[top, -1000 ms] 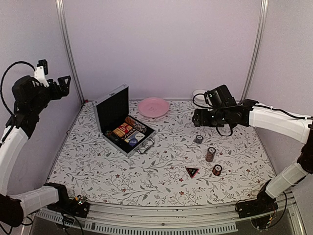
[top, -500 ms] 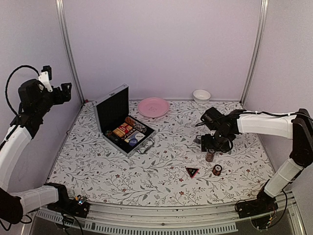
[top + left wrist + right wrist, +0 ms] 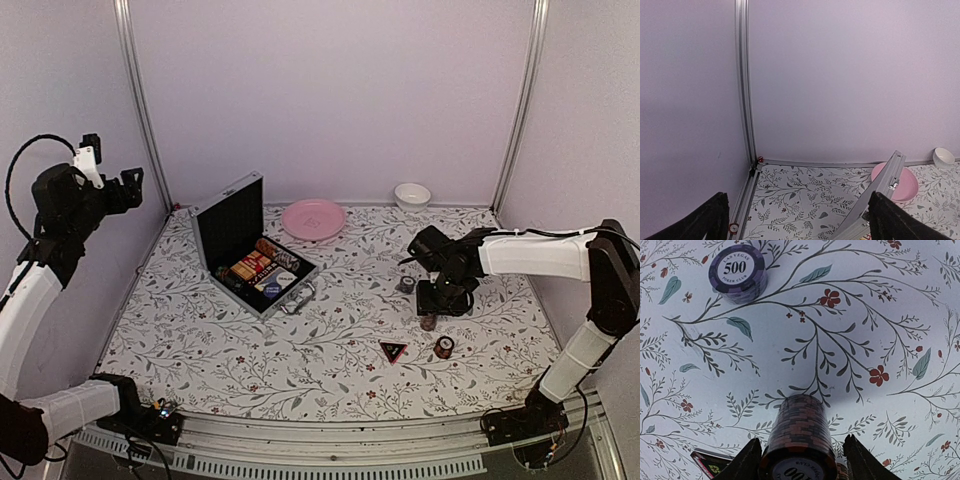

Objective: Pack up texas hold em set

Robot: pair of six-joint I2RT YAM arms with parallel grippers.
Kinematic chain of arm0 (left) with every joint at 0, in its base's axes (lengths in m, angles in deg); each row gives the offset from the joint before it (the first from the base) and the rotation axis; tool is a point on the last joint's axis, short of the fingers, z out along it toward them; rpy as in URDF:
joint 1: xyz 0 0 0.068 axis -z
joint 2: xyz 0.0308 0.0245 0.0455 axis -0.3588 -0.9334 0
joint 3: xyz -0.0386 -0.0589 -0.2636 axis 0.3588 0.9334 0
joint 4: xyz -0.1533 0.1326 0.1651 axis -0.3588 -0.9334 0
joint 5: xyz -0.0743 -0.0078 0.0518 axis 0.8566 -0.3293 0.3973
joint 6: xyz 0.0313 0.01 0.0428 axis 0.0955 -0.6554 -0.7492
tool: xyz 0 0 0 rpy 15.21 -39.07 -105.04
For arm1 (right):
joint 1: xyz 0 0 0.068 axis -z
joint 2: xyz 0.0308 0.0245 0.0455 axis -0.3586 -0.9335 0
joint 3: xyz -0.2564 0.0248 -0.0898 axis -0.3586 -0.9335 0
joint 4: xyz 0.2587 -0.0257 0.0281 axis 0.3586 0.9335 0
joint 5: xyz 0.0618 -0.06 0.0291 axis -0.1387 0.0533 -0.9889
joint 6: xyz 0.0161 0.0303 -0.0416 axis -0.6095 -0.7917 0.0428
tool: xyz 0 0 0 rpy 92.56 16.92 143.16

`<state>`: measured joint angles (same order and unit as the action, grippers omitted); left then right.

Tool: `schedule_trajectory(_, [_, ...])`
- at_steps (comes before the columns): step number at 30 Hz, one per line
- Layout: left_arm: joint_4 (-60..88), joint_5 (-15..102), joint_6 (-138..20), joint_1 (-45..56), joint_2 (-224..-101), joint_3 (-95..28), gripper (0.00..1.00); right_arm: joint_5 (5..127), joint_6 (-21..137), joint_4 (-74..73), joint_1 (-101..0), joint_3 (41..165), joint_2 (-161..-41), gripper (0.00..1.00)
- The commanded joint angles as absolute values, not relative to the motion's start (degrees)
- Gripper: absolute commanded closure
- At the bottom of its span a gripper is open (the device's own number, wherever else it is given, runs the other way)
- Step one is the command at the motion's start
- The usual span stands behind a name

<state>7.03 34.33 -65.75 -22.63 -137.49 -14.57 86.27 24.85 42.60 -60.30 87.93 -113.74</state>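
The silver case (image 3: 255, 258) lies open at the middle left, with card decks and chips in its black lining; its lid shows in the left wrist view (image 3: 880, 195). A tall red and dark chip stack (image 3: 429, 321) stands at the right. My right gripper (image 3: 438, 299) is low over it, open, with one finger on each side of the stack (image 3: 799, 432). A short purple "500" stack (image 3: 737, 271) stands beyond it, also seen in the top view (image 3: 407, 284). Another red stack (image 3: 443, 347) stands upright near the black-and-red triangle (image 3: 393, 351). My left gripper (image 3: 130, 186) is open and empty, high by the left wall.
A pink plate (image 3: 313, 218) and a small white bowl (image 3: 412, 195) stand at the back by the wall. Metal frame posts (image 3: 742, 80) rise at the back corners. The floral cloth (image 3: 320, 330) covers the table.
My right gripper has come down from the back right and now straddles the tall chip stack. The left arm has shifted only slightly.
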Motion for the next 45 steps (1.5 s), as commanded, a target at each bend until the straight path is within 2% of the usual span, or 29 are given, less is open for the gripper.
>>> schedule_trajectory(1, [8.2,34.1,-66.3,-22.4,-137.3,-14.0,0.03,87.5,23.9,43.1,-60.0,87.6,-113.3,0.44])
schedule_trajectory(4, [8.2,34.1,-66.2,-22.4,-137.2,-14.0,0.03,87.6,24.0,43.1,-60.0,87.3,-112.9,0.46])
schedule_trajectory(11, [8.3,34.3,-66.0,-22.3,-137.0,-13.9,0.03,87.2,24.2,42.0,-60.0,86.6,-111.8,0.69])
schedule_trajectory(14, [8.2,34.3,-66.0,-22.3,-137.0,-13.9,0.03,87.7,24.3,42.3,-60.0,87.2,-110.4,0.75])
schedule_trajectory(19, [8.3,33.4,-66.5,-22.4,-136.9,-13.6,0.03,85.6,27.5,38.0,-60.5,91.7,-105.2,0.77])
schedule_trajectory(26, [8.9,32.0,-67.4,-22.4,-136.8,-13.0,0.03,82.7,35.4,15.2,-67.0,91.3,-103.6,0.78])
schedule_trajectory(32, [9.6,31.5,-67.8,-22.4,-136.9,-12.3,0.03,79.0,38.6,-7.3,-74.1,91.6,-113.2,0.79])
schedule_trajectory(39, [9.9,31.0,-68.0,-22.3,-136.8,-12.0,0.03,81.9,46.6,-16.7,-81.7,99.5,-126.1,0.79])
schedule_trajectory(45, [9.9,30.9,-68.0,-22.4,-136.4,-11.9,0.03,82.7,50.4,-24.3,-83.3,102.8,-132.9,0.79])
